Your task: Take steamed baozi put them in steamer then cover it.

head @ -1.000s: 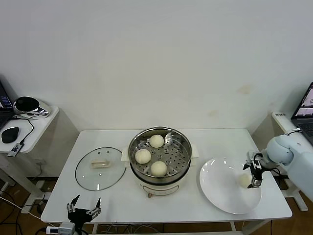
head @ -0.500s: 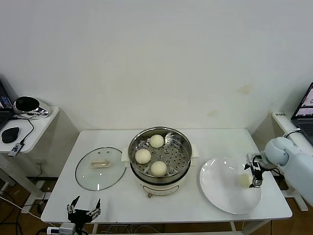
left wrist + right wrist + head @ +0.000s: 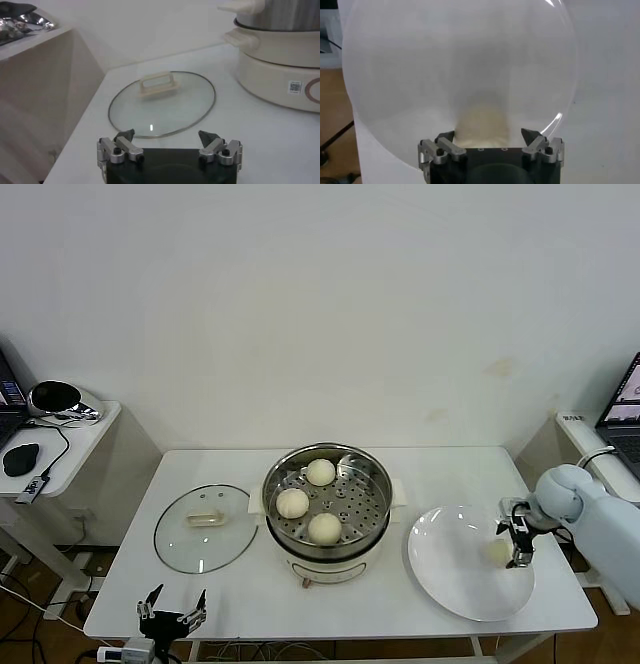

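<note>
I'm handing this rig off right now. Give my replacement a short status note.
Right gripper: at the white plate, fingers either side of the last baozi, not visibly clamped.
Left gripper: open, parked at the table's near left edge.
Done: three baozi sit in the steamer.
Left: move the fourth bun in, then fit the cover, lying left of the steamer.

White plate (image 3: 450,584) on white table (image 3: 250,604)

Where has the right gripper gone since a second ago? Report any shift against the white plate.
No real shift: the right gripper stays over the white plate's right side, around the last baozi; only the arm behind it has changed posture.
</note>
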`<state>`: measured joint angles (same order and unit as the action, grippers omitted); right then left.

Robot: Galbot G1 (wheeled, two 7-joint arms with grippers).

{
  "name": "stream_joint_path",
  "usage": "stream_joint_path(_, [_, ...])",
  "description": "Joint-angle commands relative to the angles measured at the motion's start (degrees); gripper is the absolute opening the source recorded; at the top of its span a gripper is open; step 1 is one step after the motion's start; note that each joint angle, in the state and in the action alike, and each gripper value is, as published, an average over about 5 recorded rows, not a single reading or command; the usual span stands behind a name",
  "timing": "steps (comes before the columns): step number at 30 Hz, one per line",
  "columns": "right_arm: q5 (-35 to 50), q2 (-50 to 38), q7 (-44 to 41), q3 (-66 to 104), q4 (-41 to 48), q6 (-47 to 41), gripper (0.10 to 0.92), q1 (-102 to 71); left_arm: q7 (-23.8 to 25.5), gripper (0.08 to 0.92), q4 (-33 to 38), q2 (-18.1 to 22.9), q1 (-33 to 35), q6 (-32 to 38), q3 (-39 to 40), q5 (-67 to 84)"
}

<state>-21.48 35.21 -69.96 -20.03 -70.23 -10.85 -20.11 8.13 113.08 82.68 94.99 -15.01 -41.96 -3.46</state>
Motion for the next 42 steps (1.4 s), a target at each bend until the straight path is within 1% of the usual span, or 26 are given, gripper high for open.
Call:
stream_joint_path(1, [0.0,0.0,-0.3,-0.1,0.4,0.2,0.65,0.0,0.0,0.823,-0.1,0.0,-0.1,0.0,0.1,0.0])
stream_joint_path(6, [0.6,-0.7,-0.4,0.0,0.0,-0.3,0.504,0.2,-0.1,0.823,-0.3,0.0,-0.1,0.0,0.2,0.0])
stream_joint_path(8, [1.1,-1.0,-0.5,-0.1,-0.4,-0.7,0.46,0.4,-0.1,0.823,-0.3,0.0,-0.2,0.0,0.2,0.0])
stream_joint_path(11, [2.5,-1.8,-0.7,-0.5,-1.2,-1.5,0.432,1.3,-0.1,0.823,-0.3,-0.1,-0.3,0.0,0.2,0.0])
stream_joint_path(15, [5.6,-3.7,-1.3,-2.3,-3.4,-3.2,0.427,4.0,-0.2,0.823,-0.4,-0.1,-0.6,0.0,0.4,-0.1])
stream_joint_path(18, [10.0,-5.5,-2.3,-4.7,-6.2,-4.8,0.431,8.0,-0.3,0.823,-0.4,0.0,-1.0,0.0,0.4,-0.1])
stream_joint_path(21, [15.5,-6.9,-2.8,-9.7,-9.1,-6.3,0.433,15.2,-0.5,0.823,0.0,-0.1,-1.3,0.0,0.2,-0.2])
stream_joint_path(25, [23.8,-6.6,-3.5,-20.7,-12.0,-9.0,0.433,30.1,-0.8,0.823,0.9,-0.5,-1.6,-0.3,-0.3,-0.4])
stream_joint_path(28, [30.3,-3.9,-4.1,-29.4,-12.7,-11.1,0.433,41.8,-0.9,0.823,1.1,-0.7,-1.8,-0.4,-0.7,-0.4])
stream_joint_path(33, [39.3,4.8,-4.5,-42.2,-10.8,-14.2,0.433,58.0,-0.8,0.823,2.1,-0.7,-1.7,-0.5,-1.3,0.0])
stream_joint_path(37, [42.5,11.8,-4.4,-46.5,-8.6,-16.1,0.433,62.5,-0.8,0.823,2.7,-0.9,-1.4,-0.5,-1.4,0.7])
stream_joint_path(42, [45.1,18.4,-3.9,-49.2,-7.6,-18.3,0.433,62.4,-0.9,0.823,3.4,-0.5,-1.4,-0.7,-1.6,1.5])
